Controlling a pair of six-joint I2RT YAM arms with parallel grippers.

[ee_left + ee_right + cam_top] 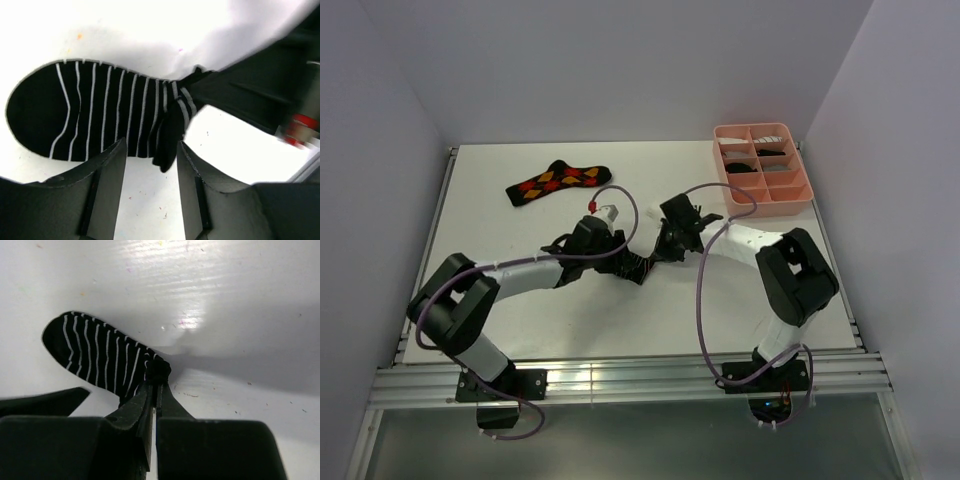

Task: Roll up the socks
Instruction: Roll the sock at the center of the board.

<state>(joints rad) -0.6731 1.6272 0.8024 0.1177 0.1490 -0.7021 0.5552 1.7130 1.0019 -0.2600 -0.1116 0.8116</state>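
On the far left of the white table [500, 230] an argyle sock [558, 183] lies flat and stretched out, black with red, orange and yellow diamonds, well apart from both arms. The left arm reaches from its base at the near left corner in towards the middle of the table. The left gripper [150, 145] hangs low over the surface there, its jaws parted and released, gripping nothing. The two dark fingers [107, 167] stand to either side of a clear gap, with bare table showing between them lower down.

The striped sock [100, 112], black with thin white lines, lies at the centre of the table between the two grippers. Its rounded toe points left and rests flat. Its other end is gathered into a bunch, and a dark fold of it droops into the gap between the left fingers, closer to the right-hand one; whether it touches that finger I cannot tell.

Just right of that, the right gripper [156, 382] comes in from the right arm, its jaws clenched tight on the bunched end of the striped sock, the cloth pinched at the very tips.

At the far right sits the pink tray [802, 170]; some of its compartments hold pale and dark bundles too small to make out.
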